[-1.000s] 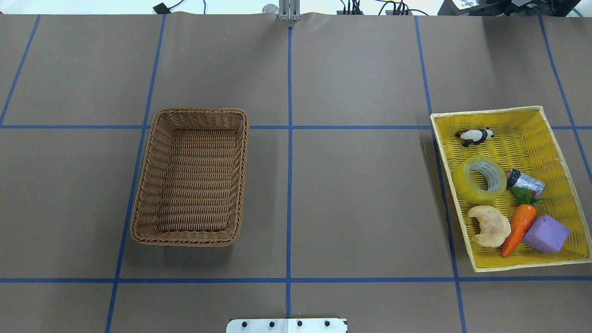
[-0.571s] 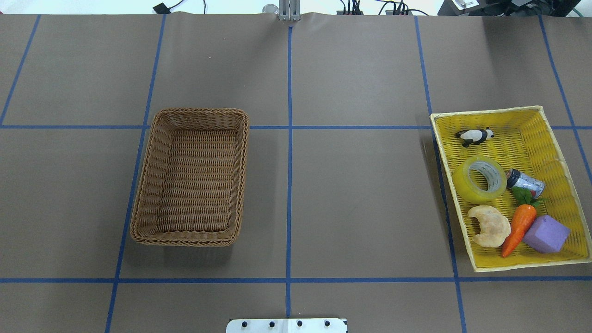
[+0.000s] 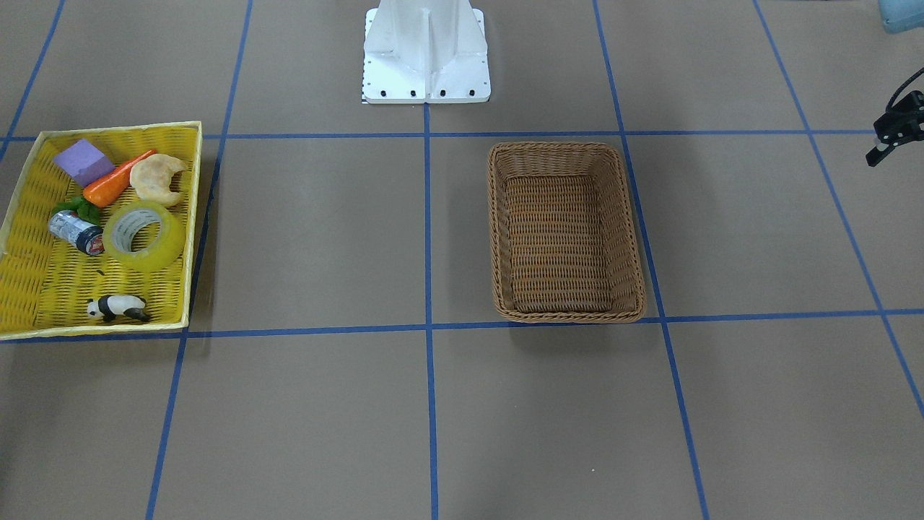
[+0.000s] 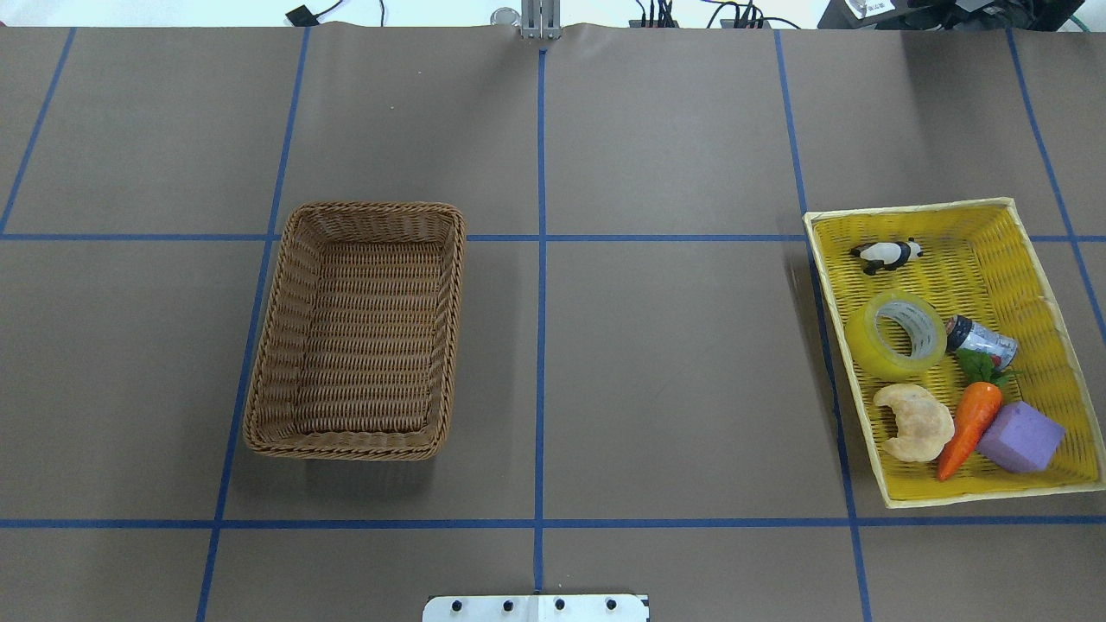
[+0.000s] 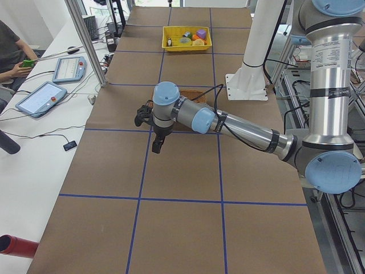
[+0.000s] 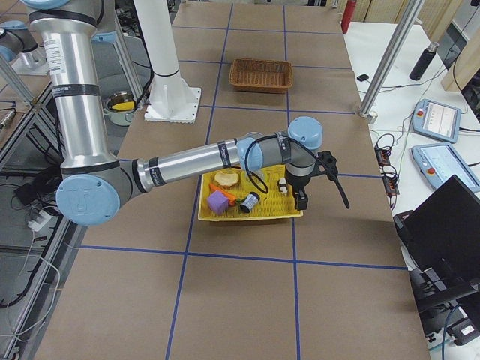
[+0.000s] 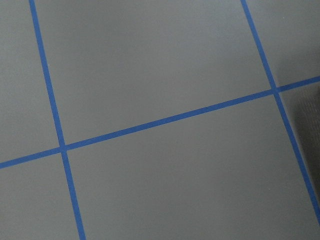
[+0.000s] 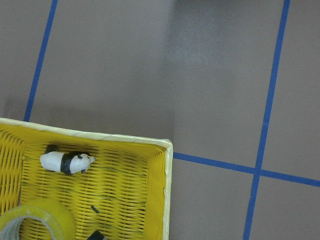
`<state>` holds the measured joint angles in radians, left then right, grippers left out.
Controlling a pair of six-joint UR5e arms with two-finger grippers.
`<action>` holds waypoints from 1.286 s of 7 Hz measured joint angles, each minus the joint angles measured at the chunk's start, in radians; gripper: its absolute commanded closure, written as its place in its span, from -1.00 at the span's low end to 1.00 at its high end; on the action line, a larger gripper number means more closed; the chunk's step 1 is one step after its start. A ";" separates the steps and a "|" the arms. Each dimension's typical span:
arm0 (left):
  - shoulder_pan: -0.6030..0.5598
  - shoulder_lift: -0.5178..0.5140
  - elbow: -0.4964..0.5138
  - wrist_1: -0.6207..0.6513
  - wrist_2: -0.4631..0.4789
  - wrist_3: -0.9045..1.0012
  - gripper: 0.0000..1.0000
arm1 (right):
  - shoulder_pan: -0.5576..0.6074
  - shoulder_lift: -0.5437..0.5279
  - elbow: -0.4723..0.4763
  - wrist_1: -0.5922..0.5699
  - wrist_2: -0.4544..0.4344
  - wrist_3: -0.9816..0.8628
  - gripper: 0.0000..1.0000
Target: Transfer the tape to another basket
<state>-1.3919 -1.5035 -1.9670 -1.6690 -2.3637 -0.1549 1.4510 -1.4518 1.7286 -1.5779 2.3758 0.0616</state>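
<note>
Two hands, neither carrying anything I can see; whether each is spread or closed, I cannot tell from these views. My right hand hangs above the far corner of the yellow tray. I judge that is because the tape lies below it and nearer my base, hole upward on the weave between the panda and the croissant, with a small can just beside it. My left hand hangs over bare counter, outward of the wicker basket, probably so the basket's open top is left free for the drop.
</note>
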 measured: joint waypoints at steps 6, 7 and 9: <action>0.003 0.000 0.007 -0.001 -0.005 0.001 -0.96 | -0.194 -0.074 -0.001 0.254 -0.036 0.237 -1.00; 0.004 0.000 0.007 0.000 -0.005 0.000 -0.96 | -0.271 -0.096 -0.005 0.382 -0.091 0.341 -1.00; 0.005 0.000 0.009 0.000 -0.005 -0.001 -0.96 | -0.379 -0.109 -0.004 0.492 -0.142 0.415 -1.00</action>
<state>-1.3872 -1.5033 -1.9582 -1.6691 -2.3686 -0.1559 1.0716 -1.5609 1.7244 -1.0857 2.2339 0.4768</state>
